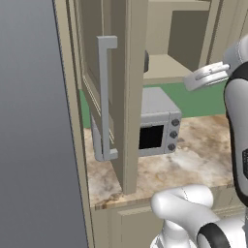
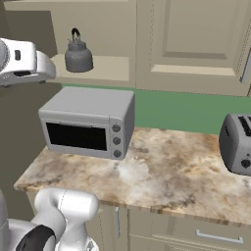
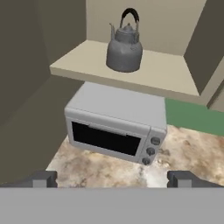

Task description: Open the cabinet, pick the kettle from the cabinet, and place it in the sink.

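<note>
Hand view: released end effector faces the kettle in the open cabinet.

A kitchen — marble counter, toaster oven, toaster.

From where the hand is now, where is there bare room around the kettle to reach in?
Bare shelf lies right of the squat dark grey kettle, up to the beige cabinet side wall. Left of it the shelf strip is narrower. The open gripper hangs over the counter.
</note>
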### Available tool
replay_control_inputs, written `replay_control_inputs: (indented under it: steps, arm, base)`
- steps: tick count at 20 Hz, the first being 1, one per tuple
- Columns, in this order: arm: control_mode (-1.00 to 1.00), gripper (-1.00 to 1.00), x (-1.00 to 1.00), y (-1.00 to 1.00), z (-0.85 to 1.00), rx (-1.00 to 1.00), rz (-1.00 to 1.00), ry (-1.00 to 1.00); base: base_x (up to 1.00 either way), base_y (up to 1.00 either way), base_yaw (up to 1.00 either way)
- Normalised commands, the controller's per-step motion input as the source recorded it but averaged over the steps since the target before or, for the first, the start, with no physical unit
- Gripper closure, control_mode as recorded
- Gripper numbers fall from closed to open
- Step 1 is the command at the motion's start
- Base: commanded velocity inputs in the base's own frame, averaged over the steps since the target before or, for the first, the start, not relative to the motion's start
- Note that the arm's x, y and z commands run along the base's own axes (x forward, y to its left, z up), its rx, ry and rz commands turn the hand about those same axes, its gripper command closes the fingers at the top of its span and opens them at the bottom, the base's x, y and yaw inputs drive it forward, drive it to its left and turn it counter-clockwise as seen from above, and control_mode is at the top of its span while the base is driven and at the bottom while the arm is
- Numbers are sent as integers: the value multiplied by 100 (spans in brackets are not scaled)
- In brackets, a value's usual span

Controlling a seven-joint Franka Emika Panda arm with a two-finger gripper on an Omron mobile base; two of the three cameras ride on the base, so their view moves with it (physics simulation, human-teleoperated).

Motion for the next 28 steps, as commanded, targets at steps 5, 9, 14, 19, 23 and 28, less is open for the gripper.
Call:
replay_control_inputs:
  steps: [5, 9, 14, 19, 23, 28]
  arm:
    - [-100, -100, 34, -17, -2, 1, 0, -7]
    - [-100, -100, 41, -10, -3, 8, 1, -14]
    - [-100, -100, 43, -2, 0, 7, 0, -14]
    - [-100, -100, 46, 0, 0, 8, 0, -10]
    - [-100, -100, 46, 0, 11, 7, 0, 0]
    - [-100, -100, 47, 5, 13, 8, 0, 0]
  base:
    - [0, 0, 0]
    - [0, 0, 0]
    - [0, 0, 0]
    - [0, 0, 0]
    - [0, 0, 0]
    - [0, 0, 0]
